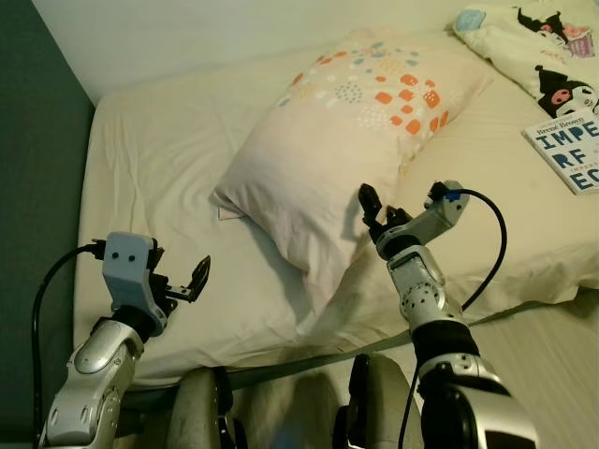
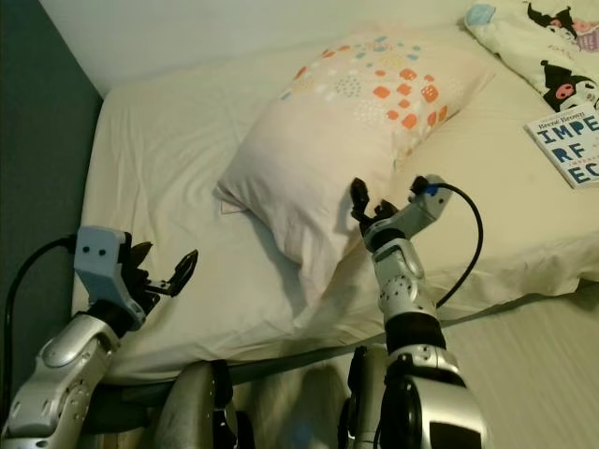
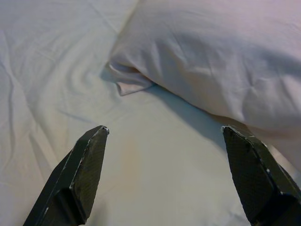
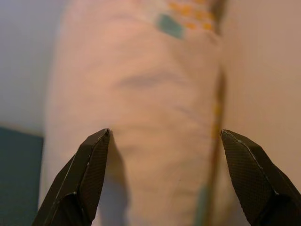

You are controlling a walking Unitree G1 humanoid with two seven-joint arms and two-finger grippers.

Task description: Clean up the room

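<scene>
I'm facing the bed [image 1: 159,178], with the pillow [image 1: 346,140] askew across its middle. My right gripper [image 4: 164,141] is spread at the pillow's near edge; my left gripper [image 3: 164,136] is spread over bare sheet nearby. I reckon I'm reaching; next, close the right one on the pillow.

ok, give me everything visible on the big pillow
The large pale pink fabric pillow has orange, teal and white spots at its far end. It looks soft and creased, and lies diagonally on the cream bedsheet. The right gripper, open, is close to its near right edge; the open left gripper is apart from it.
</scene>
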